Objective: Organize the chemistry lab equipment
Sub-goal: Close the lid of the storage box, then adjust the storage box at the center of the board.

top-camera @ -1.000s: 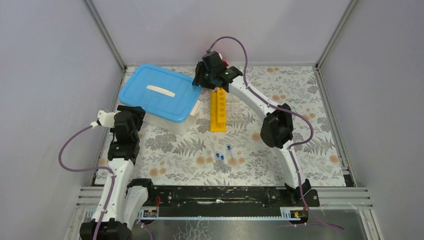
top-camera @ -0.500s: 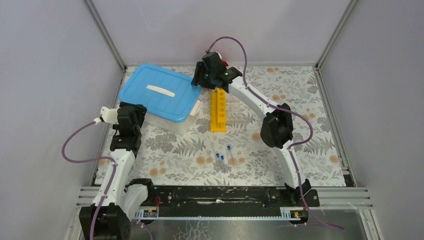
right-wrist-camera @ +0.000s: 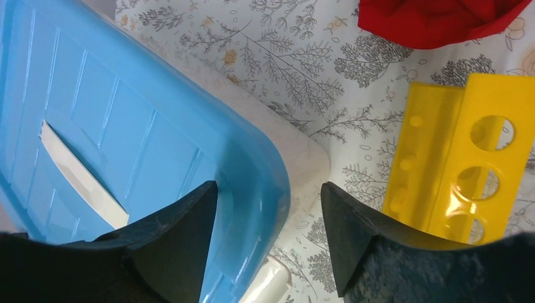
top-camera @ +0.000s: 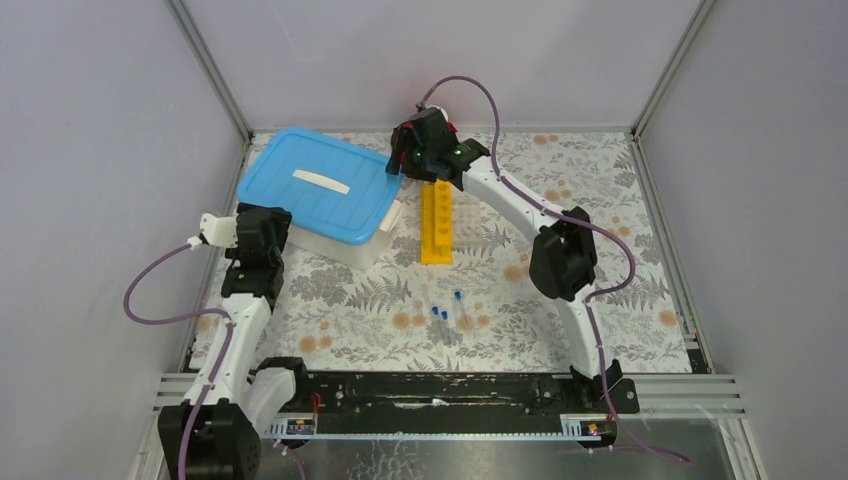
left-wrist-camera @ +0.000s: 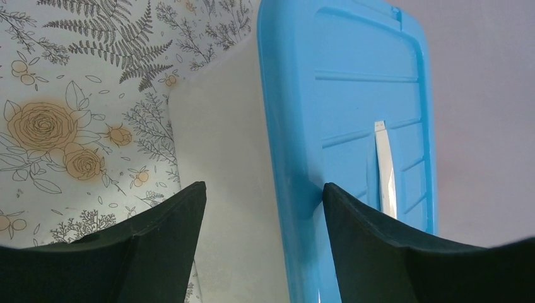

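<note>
The white blue-lidded tub [top-camera: 330, 205] is pictured on the floral-patterned table [top-camera: 650, 200], flanked by both arms. The left gripper [left-wrist-camera: 264, 189] is held with its fingers [left-wrist-camera: 158, 252] spread apart. The tub's near side is framed between their tips, with the white wall by one finger and the blue lid's edge by the other. Whether either tip touches the tub cannot be told.

The right gripper [right-wrist-camera: 268, 189] is shown at the tub's far corner, its fingers [right-wrist-camera: 372, 252] likewise parted. The rounded corner of the lid is seen between them, close against one finger, while a patch of table shows before the other. Nothing is seen clamped by either gripper.

Just outside that second finger the long yellow holed rack [right-wrist-camera: 467, 164] is laid on the table. Beyond the fingertips a red object [right-wrist-camera: 441, 19] is partly caught at the frame's edge. A white strip [right-wrist-camera: 76, 170] is stuck across the lid. The small blue-capped tubes [top-camera: 445, 312] are seen lying loose, well apart from both pairs of fingers, nearer the arm bases.
</note>
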